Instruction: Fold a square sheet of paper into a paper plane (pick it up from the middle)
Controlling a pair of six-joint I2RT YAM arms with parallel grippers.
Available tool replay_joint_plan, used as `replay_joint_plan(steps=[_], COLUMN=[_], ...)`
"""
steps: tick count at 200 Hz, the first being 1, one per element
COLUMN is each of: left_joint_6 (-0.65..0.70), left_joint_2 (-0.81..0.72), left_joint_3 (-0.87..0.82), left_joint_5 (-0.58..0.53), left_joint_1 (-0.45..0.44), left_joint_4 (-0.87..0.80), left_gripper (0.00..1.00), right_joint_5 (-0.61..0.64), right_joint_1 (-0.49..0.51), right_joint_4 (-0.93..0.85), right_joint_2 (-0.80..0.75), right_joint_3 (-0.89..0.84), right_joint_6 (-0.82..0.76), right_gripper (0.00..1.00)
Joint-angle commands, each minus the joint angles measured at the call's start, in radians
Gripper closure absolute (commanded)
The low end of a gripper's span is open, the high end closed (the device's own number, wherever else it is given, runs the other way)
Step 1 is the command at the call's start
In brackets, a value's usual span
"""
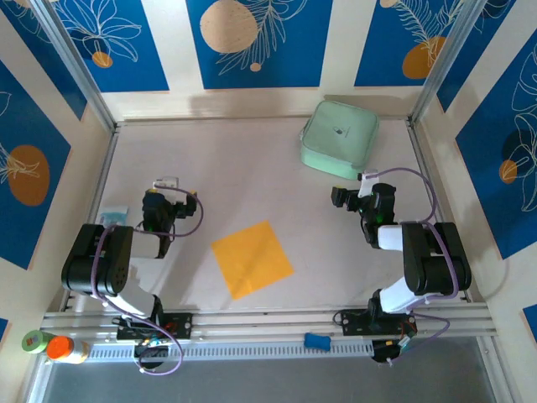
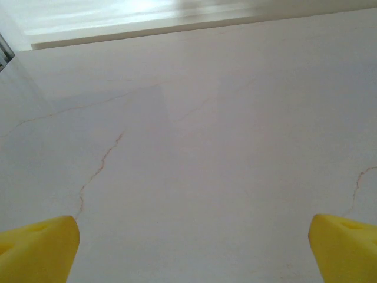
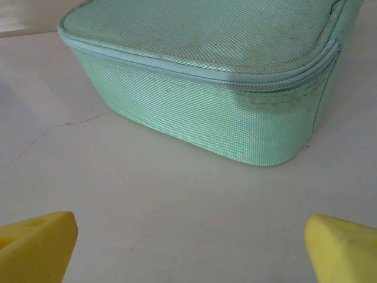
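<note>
Plainly the square sheet of paper [image 1: 252, 259] looks light and floppy; we should pinch its middle. Our left gripper [image 2: 191, 250] and right gripper [image 3: 191, 247] gape, empty

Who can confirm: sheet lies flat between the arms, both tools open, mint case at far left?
Wrong side: the mint case sits at far right, per the top external view. The sheet lies flat between the arms; left tool and right tool are open.

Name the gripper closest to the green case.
The right gripper, open just in front of the green case at the far right; the left gripper is across the table, past the orange paper.
</note>
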Motion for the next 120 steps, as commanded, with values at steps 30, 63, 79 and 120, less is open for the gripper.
replay_joint_plan(steps=[30,63,79,120], left_joint_6=[0.007,0.005,0.005,0.004], left_joint_2=[0.004,0.004,0.004,0.005], left_joint_3=[0.004,0.004,0.004,0.009], left_joint_5=[0.018,0.019,0.019,0.022], left_joint_1=[0.007,0.007,0.007,0.009], left_joint_4=[0.017,0.019,0.019,0.010], left_gripper=[0.01,0.01,0.01,0.01], right_joint_5=[-0.019,-0.019,-0.019,-0.025], right_joint_1=[-0.004,-0.004,-0.004,-0.009], right_joint_4=[0.038,0.038,0.037,0.034], right_joint_2=[0.003,0.002,0.002,0.002], right_joint_3=[-0.002,-0.001,-0.001,0.001], right_joint_6=[-0.014,-0.014,-0.014,-0.011], right_gripper=[0.01,0.01,0.01,0.01])
